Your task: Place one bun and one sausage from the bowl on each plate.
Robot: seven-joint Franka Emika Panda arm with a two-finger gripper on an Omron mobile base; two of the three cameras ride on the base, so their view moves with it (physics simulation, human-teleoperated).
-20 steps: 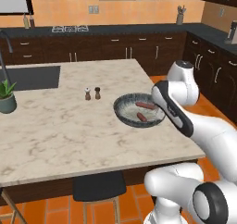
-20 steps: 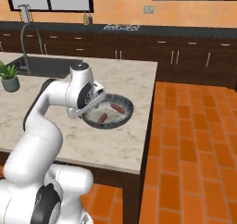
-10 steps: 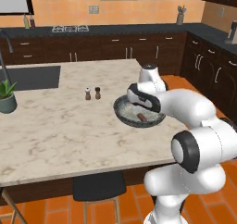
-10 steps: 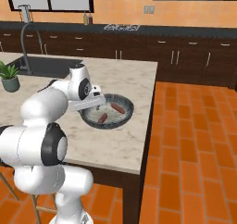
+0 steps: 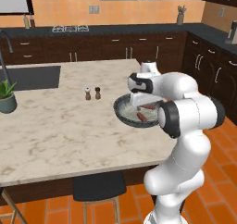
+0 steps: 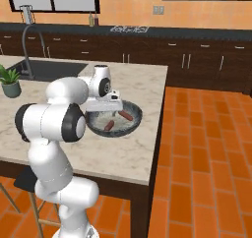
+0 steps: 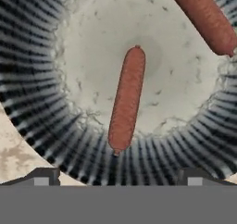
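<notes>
Vs. a sec ago: white arm swung in over wide shallow dark grey bowl w/ pale speckled lining, near right edge of beige marble island counter; hand now hangs low above it, pointing down. Two-finger gripper spread wide, empty, fingertips straddling nearer reddish-brown sausage in hand view, not touching. Bowl itself not shifted on counter. Probably means reach step nearly done; descent + close on that sausage looks next. Nothing moved out of bowl yet, so task barely begun.

Second reddish-brown sausage cut off at top right of hand view. Both sausages seen in right base view too, apart from each other.

Hard to make out: forearm covers part of bowl in left base view; hand hides its far-left part in right base view. No bun identifiable in visible part of bowl, maybe under hand, can't tell. Small salt + pepper shaker pair well left of bowl. Green potted plant at far left edge.
</notes>
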